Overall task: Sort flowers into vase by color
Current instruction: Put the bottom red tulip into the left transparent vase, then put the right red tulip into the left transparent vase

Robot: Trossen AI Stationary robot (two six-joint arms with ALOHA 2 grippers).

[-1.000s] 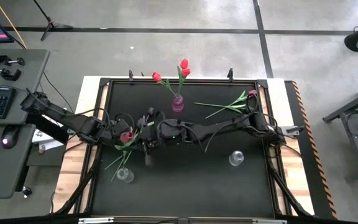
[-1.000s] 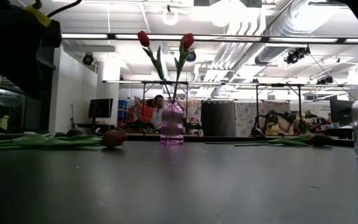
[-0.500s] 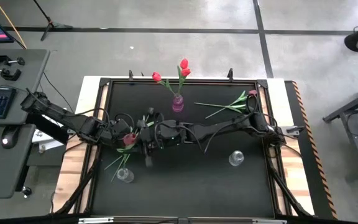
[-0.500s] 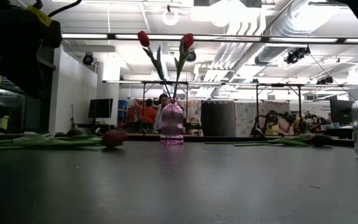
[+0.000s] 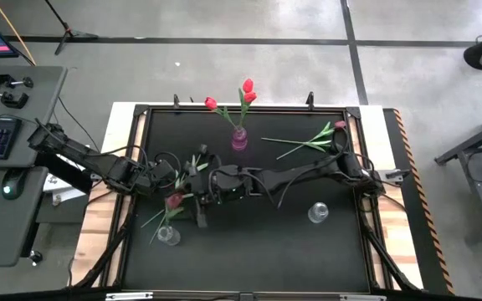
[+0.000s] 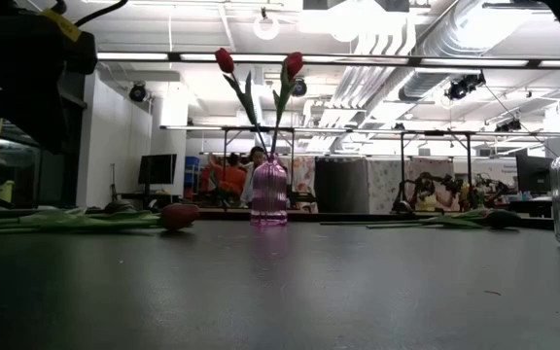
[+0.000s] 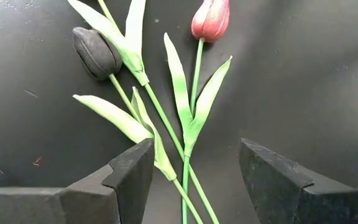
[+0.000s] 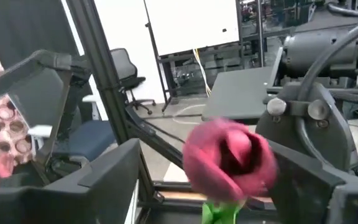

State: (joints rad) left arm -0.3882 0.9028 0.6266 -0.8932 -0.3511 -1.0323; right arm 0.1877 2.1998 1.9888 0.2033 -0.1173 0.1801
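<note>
A pink tulip stands with its stem in a clear vase at the table's near left. In the right wrist view its head shows between the open fingers of my right gripper, apart from both. My right gripper reaches in from the right. My left gripper hovers open beside it, over a dark tulip and a pink tulip that lie on their sides on the table. A purple vase at the far middle holds three red tulips.
A second clear vase stands at the near right. More flowers lie on the table at the far right. A tulip with a red head lies on the table at the left of the low view. Cables run along both arms.
My right gripper has opened and let go of the pink tulip. The tulip has sunk lower into the clear vase, and its head now stands nearer the table's near edge than before.
</note>
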